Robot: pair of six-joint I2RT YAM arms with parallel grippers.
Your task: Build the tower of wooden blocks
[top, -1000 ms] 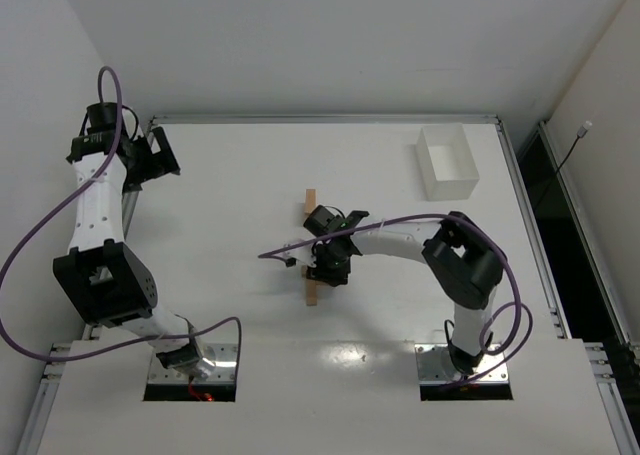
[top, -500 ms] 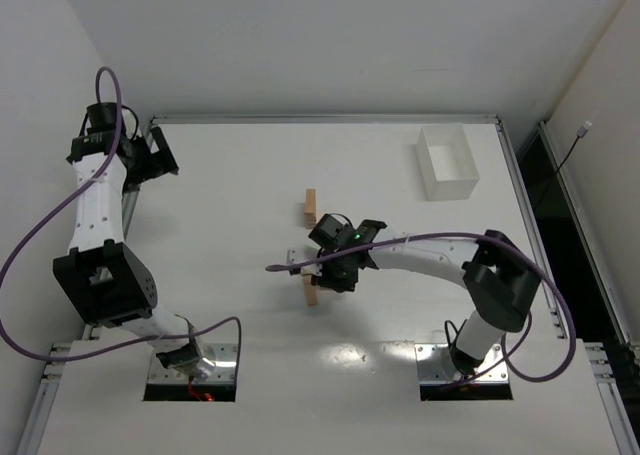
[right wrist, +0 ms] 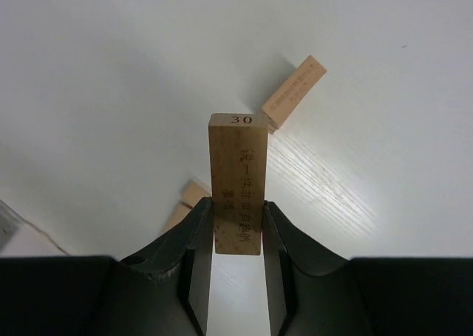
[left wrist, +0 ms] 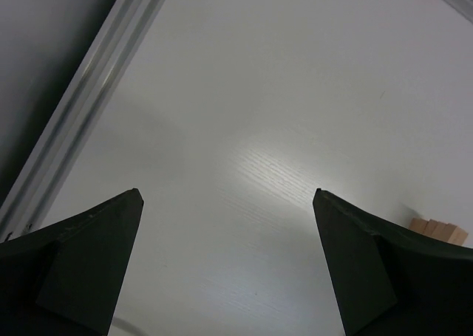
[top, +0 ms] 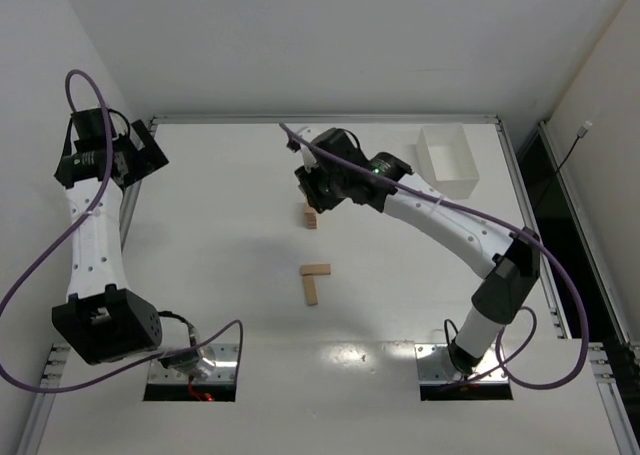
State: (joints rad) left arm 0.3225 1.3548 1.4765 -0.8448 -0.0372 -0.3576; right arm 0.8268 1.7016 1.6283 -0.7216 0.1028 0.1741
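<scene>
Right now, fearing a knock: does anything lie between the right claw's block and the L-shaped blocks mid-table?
Yes: spare blocks lie on the table between the held block in the right claw and the L-shaped blocks.

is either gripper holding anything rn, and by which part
The right gripper pinches a wood block at one end; the rest sticks out forward. The left gripper is open, empty.
</scene>
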